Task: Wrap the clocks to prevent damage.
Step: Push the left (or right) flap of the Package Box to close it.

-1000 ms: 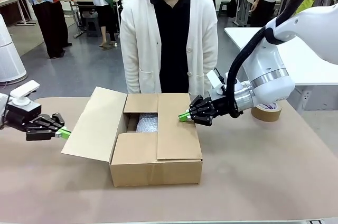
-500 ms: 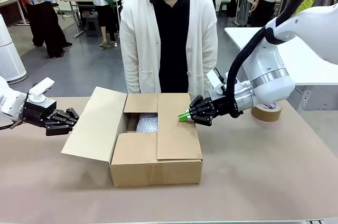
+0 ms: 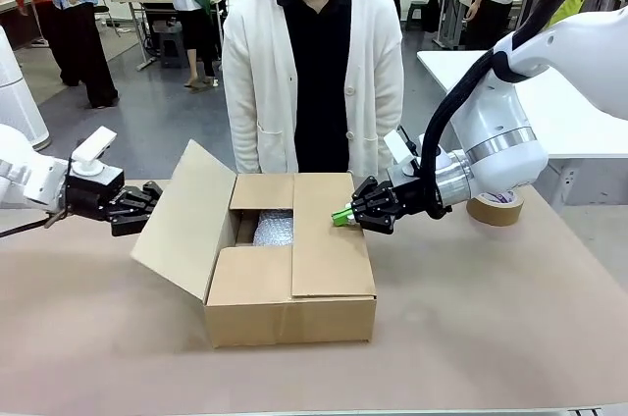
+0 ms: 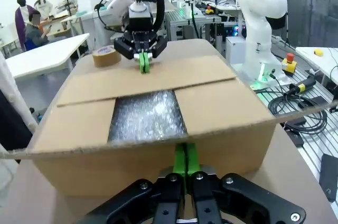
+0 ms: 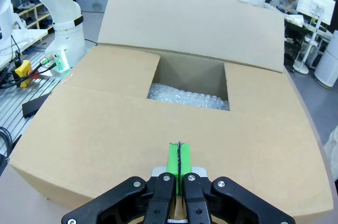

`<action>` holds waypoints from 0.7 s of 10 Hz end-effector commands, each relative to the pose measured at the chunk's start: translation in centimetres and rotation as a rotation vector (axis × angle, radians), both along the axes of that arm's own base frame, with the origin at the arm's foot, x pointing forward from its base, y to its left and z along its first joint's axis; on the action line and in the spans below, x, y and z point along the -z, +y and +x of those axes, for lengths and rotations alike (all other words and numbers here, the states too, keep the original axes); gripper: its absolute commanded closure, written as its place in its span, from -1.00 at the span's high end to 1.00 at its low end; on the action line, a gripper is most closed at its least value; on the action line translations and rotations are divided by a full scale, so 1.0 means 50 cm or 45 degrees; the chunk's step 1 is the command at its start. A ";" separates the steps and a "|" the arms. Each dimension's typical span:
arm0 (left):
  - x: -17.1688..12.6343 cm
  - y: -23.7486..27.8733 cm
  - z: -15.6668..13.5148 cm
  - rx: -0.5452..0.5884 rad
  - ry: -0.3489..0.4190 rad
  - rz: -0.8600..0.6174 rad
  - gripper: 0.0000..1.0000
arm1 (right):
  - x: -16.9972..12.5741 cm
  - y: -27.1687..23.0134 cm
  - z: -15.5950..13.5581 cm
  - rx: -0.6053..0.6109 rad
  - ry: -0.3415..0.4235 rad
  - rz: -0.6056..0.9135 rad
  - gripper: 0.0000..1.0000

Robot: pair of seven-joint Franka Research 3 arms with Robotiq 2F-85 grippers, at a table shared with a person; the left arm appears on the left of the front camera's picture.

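An open cardboard box (image 3: 289,284) stands mid-table with a bubble-wrapped bundle (image 3: 273,228) inside; no clock face shows. The right flap (image 3: 329,239) lies folded down, and my right gripper (image 3: 342,216) is shut with its green tips resting on it. In the right wrist view that gripper (image 5: 179,161) touches the flap, with the bubble wrap (image 5: 187,96) beyond. My left gripper (image 3: 149,196) is shut, pressed against the outer face of the raised left flap (image 3: 186,220). In the left wrist view its closed tips (image 4: 186,159) meet the flap, and the bubble wrap (image 4: 148,115) shows past it.
A person in a white cardigan (image 3: 314,73) stands at the far edge behind the box. A roll of brown tape (image 3: 495,207) lies at the right behind my right arm. Bare table (image 3: 491,338) spreads in front of and beside the box.
My left gripper has moved up and toward the box, pushing the left flap from a low outward slant to a steeper one. The right arm has stayed still.
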State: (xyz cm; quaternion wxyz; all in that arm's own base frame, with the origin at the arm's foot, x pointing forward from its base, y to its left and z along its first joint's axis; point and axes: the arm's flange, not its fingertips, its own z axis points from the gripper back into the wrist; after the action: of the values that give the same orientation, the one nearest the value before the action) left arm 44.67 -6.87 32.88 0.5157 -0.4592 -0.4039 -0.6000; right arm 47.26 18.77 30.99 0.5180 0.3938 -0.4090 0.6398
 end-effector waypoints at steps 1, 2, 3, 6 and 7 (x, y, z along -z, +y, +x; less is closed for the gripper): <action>-0.001 -0.042 -0.013 -0.006 -0.053 -0.029 -0.97 | 0.008 0.001 0.000 0.007 0.001 -0.015 -0.98; -0.006 -0.065 -0.011 0.009 -0.058 -0.020 -0.97 | 0.008 0.001 0.000 0.007 0.001 -0.015 -0.98; -0.003 -0.089 -0.009 0.015 -0.069 0.004 -0.97 | 0.008 0.001 0.000 0.007 0.001 -0.015 -0.98; 0.028 -0.158 0.007 -0.004 -0.119 0.103 -0.97 | 0.008 0.001 0.000 0.007 0.001 -0.015 -0.98; 0.036 -0.176 0.017 -0.030 -0.136 0.112 -0.97 | 0.008 0.001 0.000 0.007 0.001 -0.015 -0.98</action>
State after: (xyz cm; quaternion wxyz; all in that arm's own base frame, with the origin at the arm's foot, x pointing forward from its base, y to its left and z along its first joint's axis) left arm 44.88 -14.43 32.11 0.5152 -0.4270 -0.3847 -0.6358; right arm 47.26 18.77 30.99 0.5180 0.3938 -0.4090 0.6398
